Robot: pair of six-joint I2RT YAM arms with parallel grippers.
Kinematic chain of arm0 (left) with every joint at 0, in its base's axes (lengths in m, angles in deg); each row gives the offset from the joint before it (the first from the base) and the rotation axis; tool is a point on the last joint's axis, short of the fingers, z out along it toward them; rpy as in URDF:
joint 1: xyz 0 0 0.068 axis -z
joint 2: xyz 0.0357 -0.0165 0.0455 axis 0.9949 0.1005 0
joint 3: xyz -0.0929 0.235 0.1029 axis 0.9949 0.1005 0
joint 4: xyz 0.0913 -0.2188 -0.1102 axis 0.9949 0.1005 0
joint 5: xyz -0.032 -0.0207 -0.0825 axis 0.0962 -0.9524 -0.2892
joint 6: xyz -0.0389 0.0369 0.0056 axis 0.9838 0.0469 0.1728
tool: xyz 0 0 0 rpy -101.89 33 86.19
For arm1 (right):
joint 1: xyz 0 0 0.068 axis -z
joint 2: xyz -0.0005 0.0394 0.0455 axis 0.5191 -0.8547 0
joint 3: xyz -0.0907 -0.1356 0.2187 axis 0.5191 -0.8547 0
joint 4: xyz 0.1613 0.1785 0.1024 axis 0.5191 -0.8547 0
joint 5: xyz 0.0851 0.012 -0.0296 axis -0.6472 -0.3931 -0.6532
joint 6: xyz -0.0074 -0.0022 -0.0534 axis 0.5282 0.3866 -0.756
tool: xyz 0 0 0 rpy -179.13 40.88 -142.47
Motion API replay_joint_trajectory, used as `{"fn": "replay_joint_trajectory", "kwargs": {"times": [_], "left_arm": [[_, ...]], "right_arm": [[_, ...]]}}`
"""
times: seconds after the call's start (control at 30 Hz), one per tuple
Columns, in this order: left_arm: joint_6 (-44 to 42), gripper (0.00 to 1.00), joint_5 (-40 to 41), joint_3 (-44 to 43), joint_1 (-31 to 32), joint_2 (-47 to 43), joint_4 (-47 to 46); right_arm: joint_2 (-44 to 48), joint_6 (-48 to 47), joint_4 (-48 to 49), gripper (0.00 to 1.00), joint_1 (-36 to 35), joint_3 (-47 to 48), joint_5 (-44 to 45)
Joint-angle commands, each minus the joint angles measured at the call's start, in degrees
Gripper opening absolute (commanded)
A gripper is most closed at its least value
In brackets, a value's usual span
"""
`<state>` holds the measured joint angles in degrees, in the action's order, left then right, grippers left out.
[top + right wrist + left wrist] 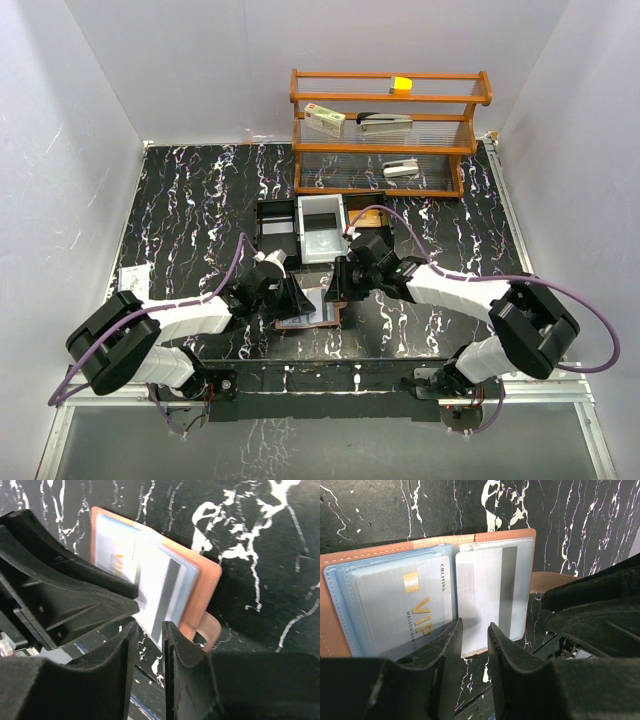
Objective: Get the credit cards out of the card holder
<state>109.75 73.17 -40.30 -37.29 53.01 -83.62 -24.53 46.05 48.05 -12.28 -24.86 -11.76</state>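
The card holder (pixel 318 308) lies open on the black marbled table between my two grippers. The left wrist view shows its salmon-brown cover (pixel 505 534) and pale blue pockets. A silver VIP card (pixel 415 600) sits in the left pocket. A white card with a grey stripe (pixel 485 595) sits in the right pocket, its near edge poking out. My left gripper (pixel 475 626) hovers at that edge, its jaws narrowly apart with nothing between them. My right gripper (pixel 149 626) is at the holder's strap side (pixel 207 587), also narrowly apart. The striped card's (pixel 162 595) corner reaches its tips.
A black tray (pixel 275 225) and a white tray (pixel 322 228) stand just behind the card holder. A wooden shelf (pixel 385 130) at the back holds a stapler, a box and small items. A flat white item (pixel 133 277) lies at the left edge.
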Motion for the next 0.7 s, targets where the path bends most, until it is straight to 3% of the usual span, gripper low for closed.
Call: {"fn": "replay_joint_trajectory", "kwargs": {"times": [0.0,0.27,0.43,0.67], "left_arm": [[-0.75,0.28,0.72,-0.78,-0.01,-0.65,0.40],[-1.34,0.39,1.32,-1.46,-0.03,-1.67,2.35],[-0.04,0.47,1.36,1.48,-0.02,-5.09,-1.06],[-1.31,0.51,3.10,0.73,0.00,-3.77,2.63]], "right_arm": [[-1.99,1.19,7.32,0.24,-0.16,1.81,-4.76],[-8.58,0.13,6.57,0.22,-0.20,-1.83,-0.76],[-9.49,-3.04,5.71,0.20,-0.14,-3.85,2.85],[-10.30,-1.55,10.26,0.20,-0.08,-7.30,-0.62]]}}
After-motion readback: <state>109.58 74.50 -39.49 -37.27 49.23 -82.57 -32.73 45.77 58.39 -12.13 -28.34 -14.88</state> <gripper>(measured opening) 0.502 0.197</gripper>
